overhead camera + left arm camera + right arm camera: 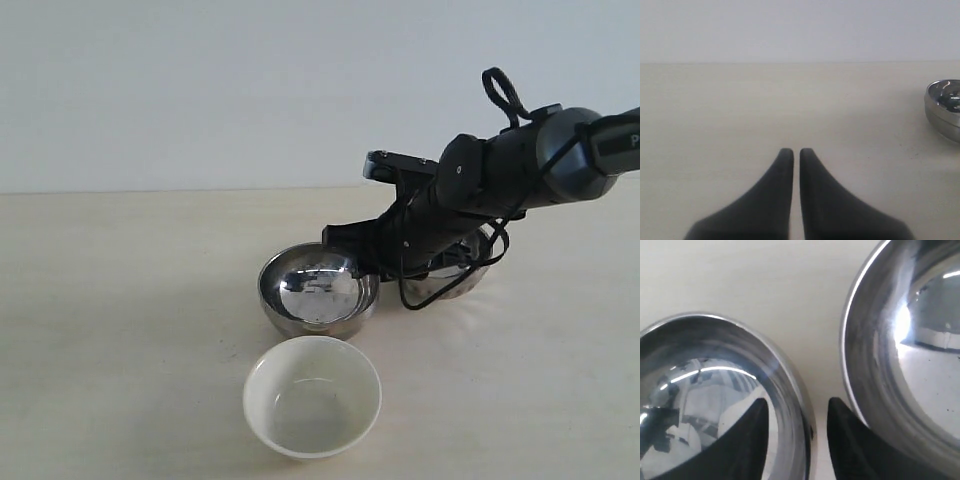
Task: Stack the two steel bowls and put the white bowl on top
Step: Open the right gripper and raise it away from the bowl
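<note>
One steel bowl [318,290] stands mid-table, and the white bowl [312,395] sits empty just in front of it. The second steel bowl [462,272] is to the right, mostly hidden behind my right arm. My right gripper [347,246] is low at the middle bowl's back right rim. In the right wrist view this gripper [799,402] is open, one finger inside a steel bowl [710,390] and the other outside, with a gap to the rim. The other steel bowl [910,340] lies close beside it. My left gripper [796,150] is shut and holds nothing.
The light wooden table [120,330] runs back to a pale wall. At the edge of the left wrist view a steel bowl [944,114] shows. The right arm's cable [425,290] loops down between the two steel bowls.
</note>
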Motion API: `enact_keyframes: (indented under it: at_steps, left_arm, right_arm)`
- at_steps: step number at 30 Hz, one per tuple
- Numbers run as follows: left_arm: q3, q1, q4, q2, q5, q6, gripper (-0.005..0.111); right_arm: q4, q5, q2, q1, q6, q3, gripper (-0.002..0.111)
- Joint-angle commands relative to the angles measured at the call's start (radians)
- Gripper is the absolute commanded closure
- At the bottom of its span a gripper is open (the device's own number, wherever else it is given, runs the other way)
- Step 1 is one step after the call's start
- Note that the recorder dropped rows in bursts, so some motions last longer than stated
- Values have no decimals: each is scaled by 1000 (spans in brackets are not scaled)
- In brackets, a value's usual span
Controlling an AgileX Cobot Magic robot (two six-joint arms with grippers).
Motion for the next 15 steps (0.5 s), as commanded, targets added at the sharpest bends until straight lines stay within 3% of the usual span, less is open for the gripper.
enact_keyframes:
  at_steps: [1, 8, 15]
  left_arm:
    - [4, 3, -8, -7, -2, -9, 103]
    - [4, 3, -8, -7, -2, -9, 103]
    - [4, 3, -8, -7, -2, -9, 103]
  right_arm:
    - [-4, 4, -66, 0, -2, 4, 73]
    - [-56, 52, -178, -23, 27, 4, 73]
    - [-122, 247, -332, -162, 24, 6, 73]
